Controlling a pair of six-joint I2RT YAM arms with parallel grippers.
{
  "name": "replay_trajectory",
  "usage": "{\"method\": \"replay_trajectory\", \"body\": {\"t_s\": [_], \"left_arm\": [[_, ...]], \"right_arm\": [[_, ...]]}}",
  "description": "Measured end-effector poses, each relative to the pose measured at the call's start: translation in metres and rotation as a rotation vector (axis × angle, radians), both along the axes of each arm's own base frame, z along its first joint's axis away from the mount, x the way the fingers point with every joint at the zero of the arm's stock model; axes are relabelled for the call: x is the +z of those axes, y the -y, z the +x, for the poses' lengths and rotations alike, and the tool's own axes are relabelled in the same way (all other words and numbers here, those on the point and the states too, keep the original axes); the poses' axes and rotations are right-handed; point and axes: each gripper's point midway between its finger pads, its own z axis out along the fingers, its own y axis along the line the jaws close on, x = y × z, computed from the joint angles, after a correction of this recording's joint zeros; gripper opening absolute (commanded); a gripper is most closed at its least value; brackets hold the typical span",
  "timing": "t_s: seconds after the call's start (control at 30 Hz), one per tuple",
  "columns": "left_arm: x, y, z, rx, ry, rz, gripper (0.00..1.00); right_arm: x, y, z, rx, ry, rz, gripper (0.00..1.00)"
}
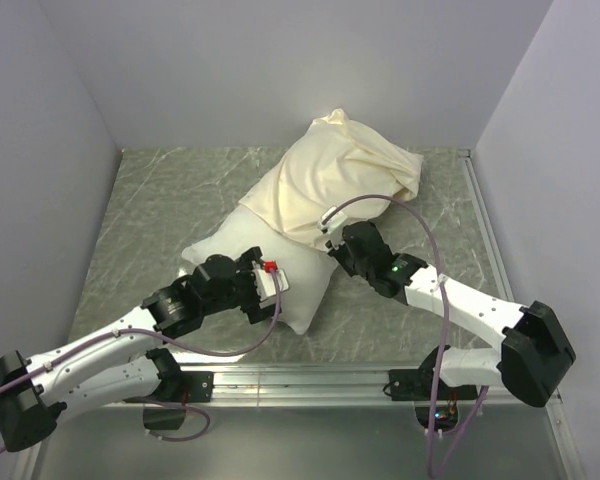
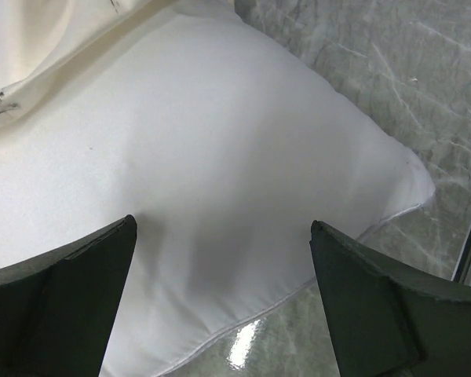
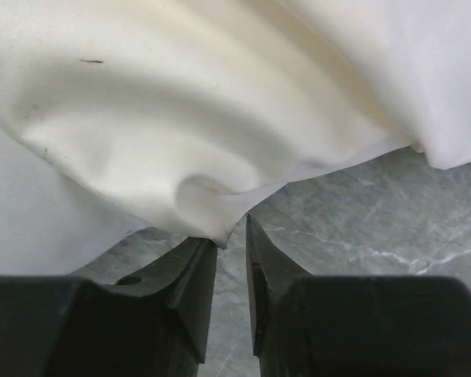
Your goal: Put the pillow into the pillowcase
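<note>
The pillow (image 1: 280,270) is plump and bright white and lies slantwise on the table. Its far end is inside the cream pillowcase (image 1: 330,180), and its near end sticks out. My left gripper (image 1: 272,283) is wide open over the pillow's near end. In the left wrist view the gripper (image 2: 224,226) has the pillow (image 2: 220,157) ahead of it and between its fingers. My right gripper (image 1: 332,240) is at the pillowcase's open edge. In the right wrist view the gripper's (image 3: 231,229) jaws stand a narrow gap apart. A pointed fold of the pillowcase (image 3: 180,133) rests at the left fingertip, unpinched.
The grey marbled table (image 1: 160,200) is walled on the left, back and right. A metal rail (image 1: 310,380) runs along the near edge by the arm bases. The right arm's cable (image 1: 420,225) loops above the pillowcase's right side.
</note>
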Motion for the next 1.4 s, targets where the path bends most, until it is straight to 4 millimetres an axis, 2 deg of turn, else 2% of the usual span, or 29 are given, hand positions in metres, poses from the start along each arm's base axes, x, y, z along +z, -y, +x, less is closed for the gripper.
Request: {"method": "replay_trajectory", "body": {"t_s": [0.07,0.1,0.13,0.17,0.37,0.5,0.6,0.67,0.7,0.77,0.8,0.9,1.03,1.1,1.17,1.2,1.27,1.33,1.4], "left_arm": [[-0.002,-0.001,0.0,-0.003,0.002,0.009,0.99],[-0.001,0.0,0.0,-0.004,0.005,0.01,0.99],[-0.001,0.0,0.0,-0.004,0.005,0.01,0.99],[-0.002,0.0,0.001,-0.004,0.005,0.011,0.99],[-0.005,0.006,-0.001,-0.018,0.001,0.016,1.0],[-0.003,0.025,-0.017,-0.075,0.039,0.005,0.99],[-0.018,0.046,-0.026,-0.109,0.055,0.04,0.99],[-0.04,0.053,-0.019,-0.079,0.052,0.096,0.98],[-0.053,0.054,-0.014,-0.06,0.047,0.13,0.64],[-0.075,0.055,-0.004,-0.02,0.031,0.18,0.13],[-0.08,0.055,0.001,-0.004,0.027,0.181,0.0],[-0.071,0.057,0.019,0.054,0.027,0.119,0.0],[-0.046,0.066,0.043,0.132,-0.013,0.014,0.0],[-0.022,0.073,0.06,0.181,-0.038,-0.059,0.0],[0.011,0.084,0.077,0.225,-0.055,-0.151,0.0],[0.027,0.091,0.084,0.244,-0.069,-0.199,0.0],[0.048,0.103,0.091,0.273,-0.111,-0.274,0.0],[0.052,0.112,0.095,0.303,-0.158,-0.316,0.0],[0.045,0.12,0.097,0.333,-0.206,-0.337,0.0]], "right_arm": [[0.002,0.003,0.001,-0.004,0.005,-0.001,0.27],[0.002,0.005,0.002,-0.004,0.005,-0.002,0.17],[0.002,0.006,0.003,-0.001,0.005,-0.005,0.12],[0.002,0.007,0.004,-0.001,0.002,-0.004,0.0],[-0.004,0.006,0.003,0.021,-0.041,0.025,0.0],[-0.006,-0.005,-0.01,0.076,-0.097,0.079,0.0],[-0.001,-0.013,-0.023,0.117,-0.137,0.137,0.0],[0.005,-0.019,-0.033,0.15,-0.166,0.185,0.0],[0.008,-0.021,-0.038,0.164,-0.18,0.207,0.0],[0.011,-0.024,-0.046,0.19,-0.21,0.246,0.0],[0.012,-0.025,-0.05,0.199,-0.226,0.262,0.0],[0.014,-0.029,-0.062,0.239,-0.281,0.301,0.0],[0.014,-0.031,-0.074,0.282,-0.34,0.333,0.0],[0.015,-0.032,-0.08,0.305,-0.362,0.342,0.0],[0.023,-0.035,-0.084,0.333,-0.371,0.363,0.0],[0.03,-0.037,-0.086,0.349,-0.37,0.379,0.0],[0.046,-0.041,-0.088,0.383,-0.361,0.413,0.0],[0.058,-0.043,-0.089,0.401,-0.354,0.428,0.0],[0.058,-0.04,-0.089,0.398,-0.369,0.428,0.0]]}}
